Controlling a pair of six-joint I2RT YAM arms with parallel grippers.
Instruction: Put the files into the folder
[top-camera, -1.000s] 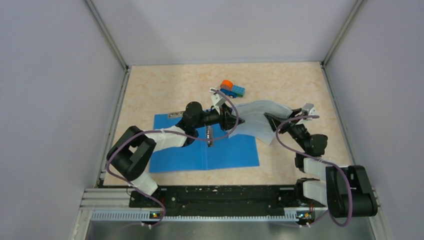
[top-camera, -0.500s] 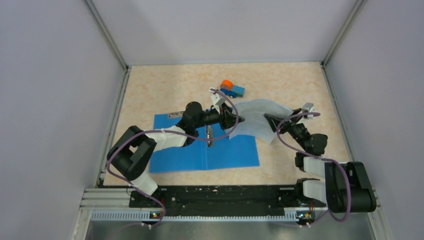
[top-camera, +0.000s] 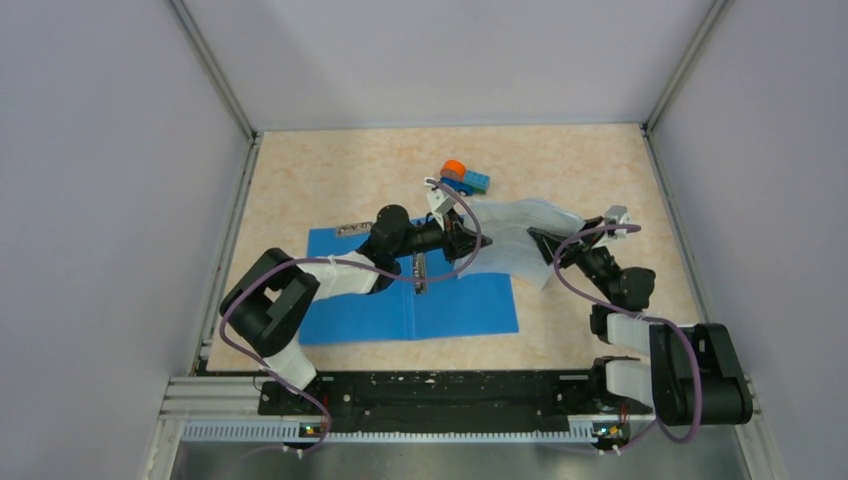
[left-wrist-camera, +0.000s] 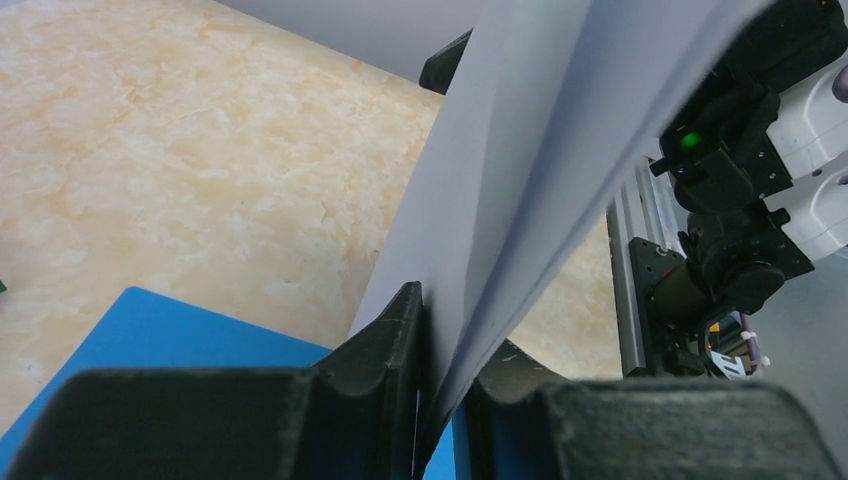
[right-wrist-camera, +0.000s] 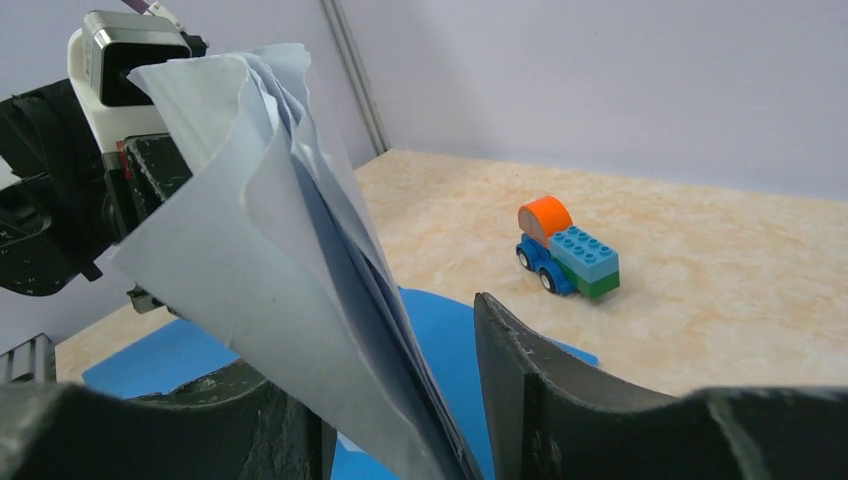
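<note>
The files, a stack of white sheets, hang bowed above the table between both grippers. My left gripper is shut on their left edge; the left wrist view shows the jaws pinching the files. My right gripper is at their right edge. In the right wrist view it stands open, and the files lean on the right finger with a gap to the left finger. The blue folder lies open and flat under the left arm, its metal clip showing.
A blue-and-orange toy truck stands just beyond the files, and it also shows in the right wrist view. Grey walls close in the table on the left, the far side and the right. The folder shows in both wrist views.
My left arm has shifted slightly to the right with the files' left edge still in its jaws. The stack has bowed a little differently. The right arm has barely moved.
</note>
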